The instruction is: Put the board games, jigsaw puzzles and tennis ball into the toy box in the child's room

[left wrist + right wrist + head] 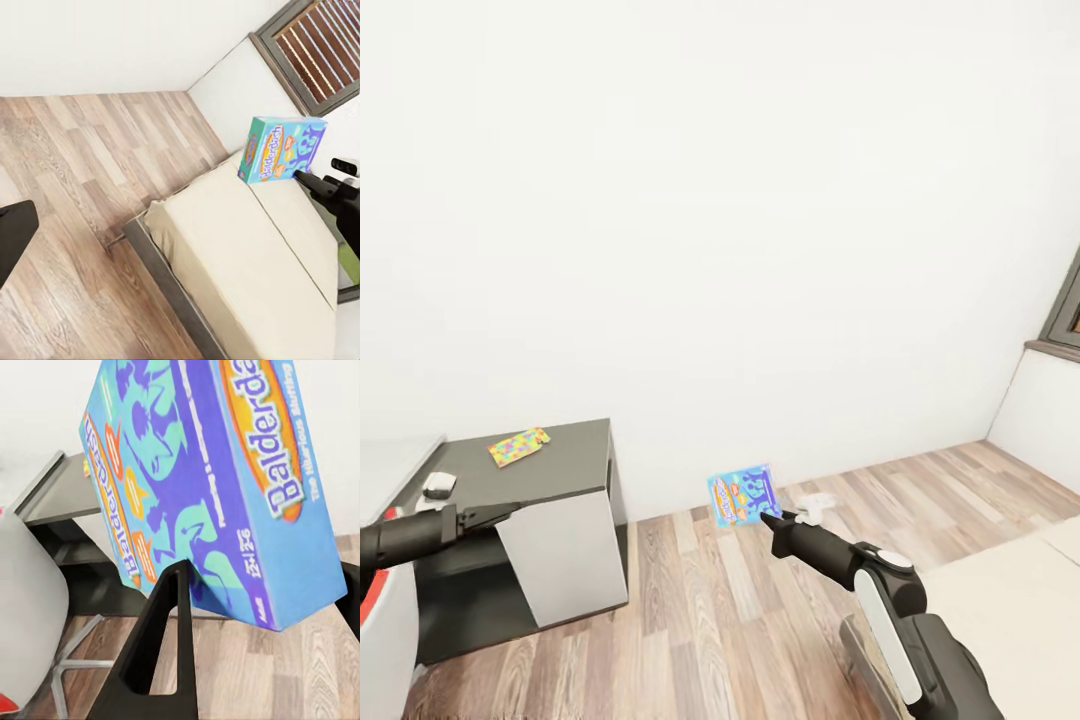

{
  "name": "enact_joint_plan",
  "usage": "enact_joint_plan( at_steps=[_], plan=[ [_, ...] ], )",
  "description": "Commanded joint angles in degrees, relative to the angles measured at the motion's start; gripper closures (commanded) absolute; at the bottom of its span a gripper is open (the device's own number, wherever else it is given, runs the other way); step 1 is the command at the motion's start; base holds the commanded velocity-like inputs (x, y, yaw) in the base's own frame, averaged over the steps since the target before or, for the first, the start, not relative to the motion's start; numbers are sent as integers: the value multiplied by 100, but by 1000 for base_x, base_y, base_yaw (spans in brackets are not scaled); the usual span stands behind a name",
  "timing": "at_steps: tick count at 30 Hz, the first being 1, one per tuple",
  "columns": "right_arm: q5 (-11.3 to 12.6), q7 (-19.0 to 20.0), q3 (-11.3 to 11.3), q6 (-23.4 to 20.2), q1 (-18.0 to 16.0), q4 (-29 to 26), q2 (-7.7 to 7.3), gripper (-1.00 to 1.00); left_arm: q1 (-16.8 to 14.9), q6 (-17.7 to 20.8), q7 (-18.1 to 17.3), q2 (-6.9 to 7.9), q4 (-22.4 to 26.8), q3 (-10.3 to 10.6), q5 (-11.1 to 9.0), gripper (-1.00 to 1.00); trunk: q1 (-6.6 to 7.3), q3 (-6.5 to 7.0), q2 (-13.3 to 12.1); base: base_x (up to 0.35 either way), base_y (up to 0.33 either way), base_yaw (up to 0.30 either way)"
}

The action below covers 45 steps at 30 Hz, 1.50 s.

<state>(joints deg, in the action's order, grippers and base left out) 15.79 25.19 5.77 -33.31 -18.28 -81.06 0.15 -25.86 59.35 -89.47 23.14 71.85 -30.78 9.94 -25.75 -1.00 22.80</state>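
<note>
the right fingers [768, 519] pinch only the blue game's [744, 495] lower edge, held upright over the floor near the bed [247, 262], so it may tip out; left fingers' [500, 514] opening unclear.

A dark desk [565, 462] stands at eight o'clock on the wood plank floor [710, 610]. A bright jigsaw puzzle [519, 446] lies flat on its top. The cream bed [247, 262] lies at four o'clock.
</note>
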Motion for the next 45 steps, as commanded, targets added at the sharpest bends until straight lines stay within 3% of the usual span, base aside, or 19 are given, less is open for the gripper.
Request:
enact_joint_plan(
  at_steps=[1, 5, 9, 13, 16, 17, 18, 20, 22, 24, 28, 33, 39, 45],
  plan=[
    [41, 4, -4, -42, -3, -6, 12, 100, -7, 58, -53, 1, 4, -6, 60, -100, -3, -11, 11, 0, 0, 293],
    [39, -1, 70, -108, -16, -18, 129, 100, -7, 59, -53, 22, 5, -15, 62, -100, -3, -11, 11, 0, 0, 293],
    [28, -112, 117, -612, -105, -188, 315, 100, -7, 59, -53, 46, 5, -31, 81, -100, -3, -11, 11, 0, 0, 293],
    [30, -252, 106, -1105, -193, -477, 313, 100, -2, 65, -53, 121, 11, -170, 77, -100, -3, -11, 11, 0, 0, 293],
    [36, -290, 89, -1319, -219, -569, 319, 100, 6, 65, -53, 324, 19, -461, 67, -100, -3, -15, 11, 0, 0, 288],
    [37, -295, 86, -1352, -226, -585, 322, 100, 15, 65, -53, 431, 20, -576, 61, -100, -3, -18, 11, 0, 0, 284],
    [58, -295, 83, -1416, -258, -621, 311, 100, 40, 65, -53, 627, 21, -788, 12, -100, -3, -21, 11, 0, 0, 282],
    [83, -288, 77, -1602, -287, -736, 312, 100, 122, 65, -53, 832, 19, -1050, -158, -100, -3, -28, 11, 0, 0, 281],
    [103, -261, 68, -1821, -299, -814, 307, 100, 249, 65, -53, 1009, 16, -1236, -463, -100, -3, -35, 11, 0, 0, 278],
    [113, -249, 53, -1937, -308, -850, 313, 100, 468, 65, -53, 1254, 3, -1339, -869, -100, -3, -42, 11, 0, 0, 275],
    [118, -243, 42, -1990, -315, -864, 305, 100, 803, 65, -53, 1575, -36, -1388, -1387, -100, -3, -58, 11, 0, 0, 272],
    [121, -243, 38, -1996, -311, -867, 299, 100, 896, 65, -53, 1666, -47, -1435, -1616, -100, -3, -80, 11, 0, 0, 268],
    [119, -249, 45, -1957, -308, -867, 323, 100, 906, 65, -53, 1676, -48, -1586, -1641, -100, -3, -101, 11, 0, 0, 267],
    [118, -270, 88, -1928, -303, -867, 357, 100, 908, 65, -53, 1670, -48, -1601, -1636, -100, -3, -121, 11, 0, 0, 267]
  ],
)
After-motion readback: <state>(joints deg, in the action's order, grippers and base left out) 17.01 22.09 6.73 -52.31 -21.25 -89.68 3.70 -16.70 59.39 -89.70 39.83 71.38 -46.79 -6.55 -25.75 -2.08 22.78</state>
